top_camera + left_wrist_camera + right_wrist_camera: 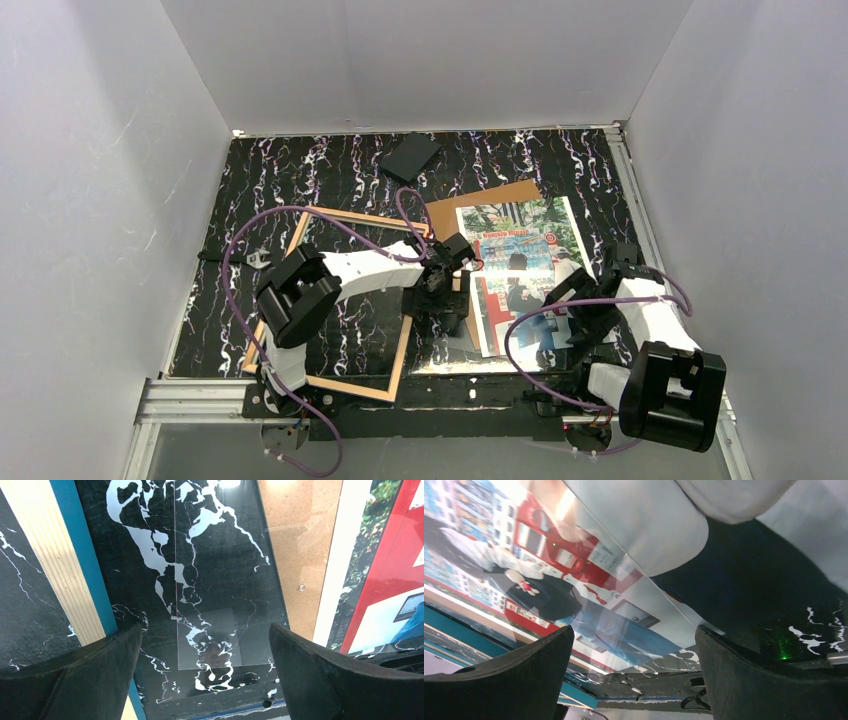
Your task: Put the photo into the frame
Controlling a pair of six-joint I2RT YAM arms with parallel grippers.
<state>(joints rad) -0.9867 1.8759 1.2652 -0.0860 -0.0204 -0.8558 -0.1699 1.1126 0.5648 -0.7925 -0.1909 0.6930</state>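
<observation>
Photo: we see the photo [520, 265] lying flat and picture side up, right of the table's middle, outside the frame. Its far part rests on a brown backing board [470, 205].
Photo up close: the right wrist view shows its red machines and a dark-clothed figure [549, 575]. The left wrist view catches its white border and red print at the right edge [395, 565].
Frame: the frame [401, 355] lies flat to the left of the photo, tan wood upward, with the marbled mat showing through its opening. Its right rail runs near the photo's left edge but apart from it. In the left wrist view the rail [55, 565] shows a blue outer side.
Backing board: it peeks out at the photo's far left corner and appears between mat and photo [300, 540].
Left gripper: the left gripper [440, 290] hangs over the strip between frame and photo. We find its jaws spread wide [205, 675], with only mat and board beneath.
Right gripper: the right gripper [575, 300] sits over the photo's near right part. Its jaws gape just as wide [634, 675], gripping nothing.
Mat: a black, white-veined mat [330, 170] covers the table.
Slab: a small black slab [410, 156] lies near the far edge, well apart from the rest.
</observation>
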